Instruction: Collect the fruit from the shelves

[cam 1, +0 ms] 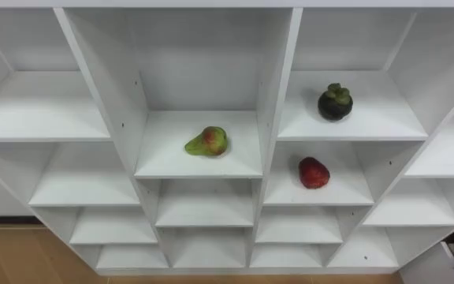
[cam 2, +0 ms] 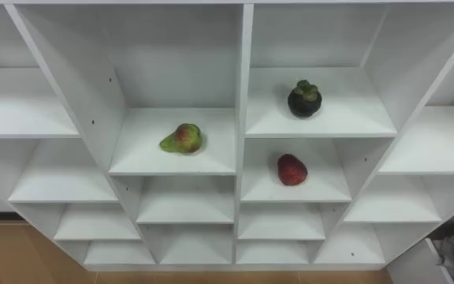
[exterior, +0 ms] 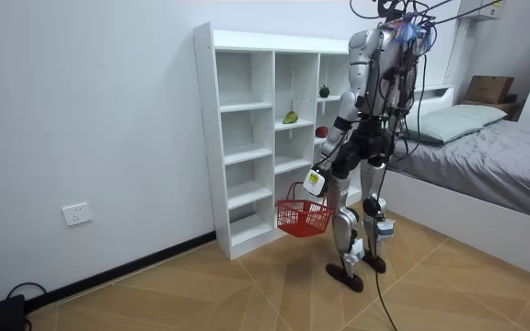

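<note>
I stand in front of a white closet of open shelves (cam 1: 278, 95). A green and red pear (cam 1: 207, 142) lies on a middle shelf. A dark mangosteen (cam 1: 335, 102) sits one compartment to the right, slightly higher. Below it, a red fruit (cam 1: 314, 173) rests on its own shelf. In the room view my left hand (exterior: 313, 181) hangs at hip height, fingers curled on the handle of a red wire basket (exterior: 302, 218). The basket dangles low, in front of the closet's lower shelves.
The other compartments of the closet hold nothing. A bed (exterior: 495, 152) with grey bedding stands behind me at the room view's right. Wooden floor (exterior: 201, 294) stretches towards the room view's left, along a white wall with a socket (exterior: 78, 214).
</note>
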Available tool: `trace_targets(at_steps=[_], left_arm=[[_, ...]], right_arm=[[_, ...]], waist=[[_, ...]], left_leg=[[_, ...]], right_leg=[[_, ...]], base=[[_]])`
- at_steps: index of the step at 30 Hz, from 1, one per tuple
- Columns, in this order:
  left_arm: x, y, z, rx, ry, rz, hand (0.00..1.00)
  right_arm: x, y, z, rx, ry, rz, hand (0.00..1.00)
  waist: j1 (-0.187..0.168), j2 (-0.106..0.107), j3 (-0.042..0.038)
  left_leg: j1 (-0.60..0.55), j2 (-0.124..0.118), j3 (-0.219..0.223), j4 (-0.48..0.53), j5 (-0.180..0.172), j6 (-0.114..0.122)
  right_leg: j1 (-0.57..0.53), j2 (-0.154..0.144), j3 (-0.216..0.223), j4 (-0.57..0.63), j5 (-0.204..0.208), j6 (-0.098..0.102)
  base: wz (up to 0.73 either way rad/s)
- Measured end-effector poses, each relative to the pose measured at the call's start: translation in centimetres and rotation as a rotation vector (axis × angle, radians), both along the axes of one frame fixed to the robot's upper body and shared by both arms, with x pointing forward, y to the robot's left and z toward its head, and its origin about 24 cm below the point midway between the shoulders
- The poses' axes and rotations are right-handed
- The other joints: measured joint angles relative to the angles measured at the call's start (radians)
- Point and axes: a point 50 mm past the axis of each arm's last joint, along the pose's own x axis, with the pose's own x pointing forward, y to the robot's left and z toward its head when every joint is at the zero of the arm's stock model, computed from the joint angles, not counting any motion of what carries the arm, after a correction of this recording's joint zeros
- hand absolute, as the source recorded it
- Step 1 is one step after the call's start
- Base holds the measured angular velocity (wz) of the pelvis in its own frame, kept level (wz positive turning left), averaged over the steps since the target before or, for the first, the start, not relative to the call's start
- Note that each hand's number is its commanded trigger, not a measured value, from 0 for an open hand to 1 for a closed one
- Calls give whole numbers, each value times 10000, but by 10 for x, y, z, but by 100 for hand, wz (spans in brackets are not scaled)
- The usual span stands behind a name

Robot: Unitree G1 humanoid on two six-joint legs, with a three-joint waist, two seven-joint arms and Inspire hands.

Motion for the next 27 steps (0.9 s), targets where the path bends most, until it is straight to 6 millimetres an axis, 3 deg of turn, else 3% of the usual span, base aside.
trace_targets(at_steps=[27], left_arm=[[1, 1, 0, 128, -15, 45, 100]], right_arm=[[0, -2, 0, -476, 167, -44, 0]], waist=[[-24, -13, -1]], left_leg=[[-9, -2, -65, -5, 0, -1]], right_leg=[[19, -13, -190, -11, 0, 0]], base=[[0]])
